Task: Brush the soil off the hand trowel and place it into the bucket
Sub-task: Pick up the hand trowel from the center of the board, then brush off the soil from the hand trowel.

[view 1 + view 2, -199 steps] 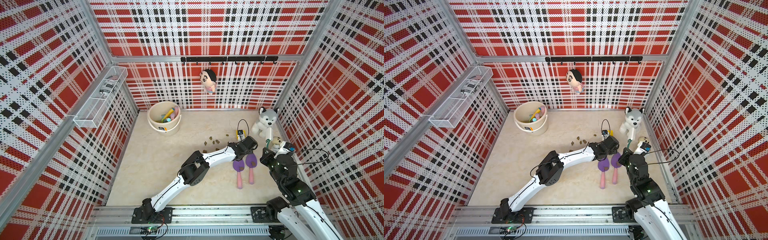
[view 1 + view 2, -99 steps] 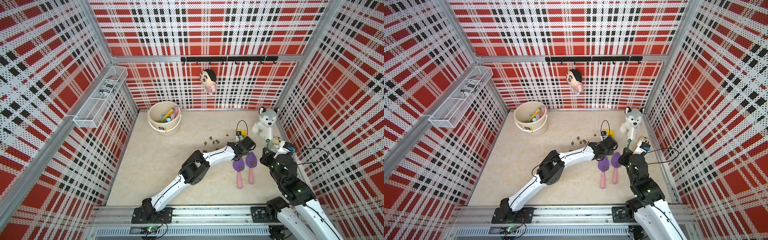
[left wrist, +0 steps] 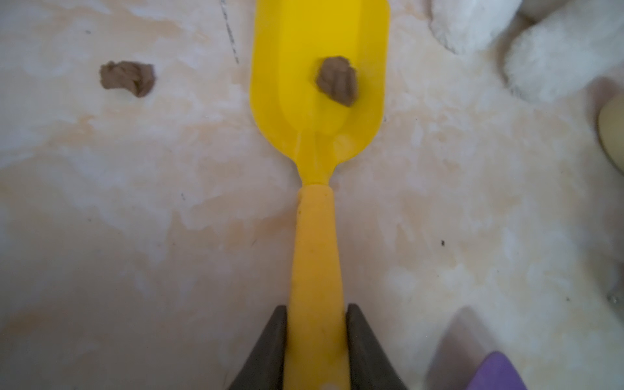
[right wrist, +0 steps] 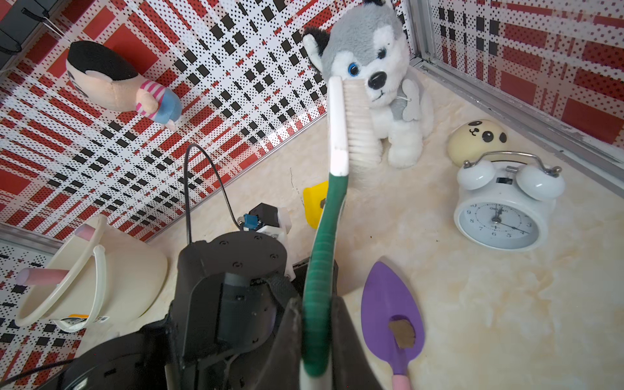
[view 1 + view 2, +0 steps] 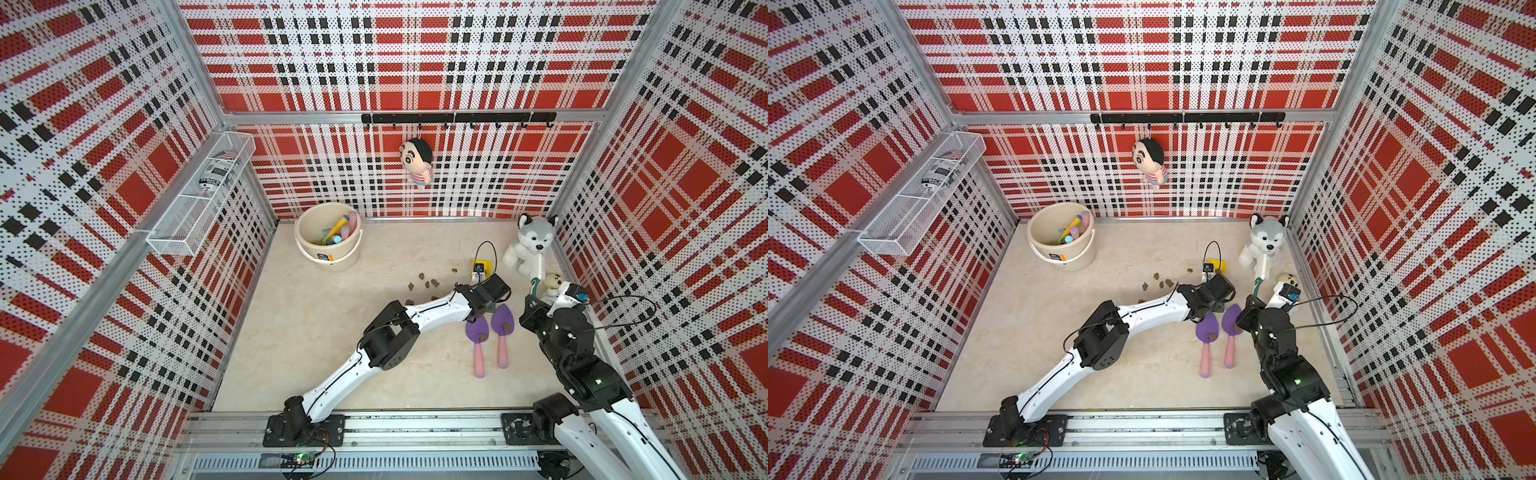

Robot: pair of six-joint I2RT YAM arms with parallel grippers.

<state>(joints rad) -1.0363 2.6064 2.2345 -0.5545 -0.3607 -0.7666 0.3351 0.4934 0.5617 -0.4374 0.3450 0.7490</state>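
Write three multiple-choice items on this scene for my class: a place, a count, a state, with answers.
1. Where does the bucket stand? A. by the back wall B. mid-table C. at the front edge
2. How many purple trowels lie on the table? A. one B. two C. four
3. What is the left gripper doing? A. hanging open B. shut on a purple trowel C. shut on the handle of the yellow trowel

1 A: it sits in the far corner. 2 B: two lie side by side. 3 C: the wrist view shows it clamping the handle.
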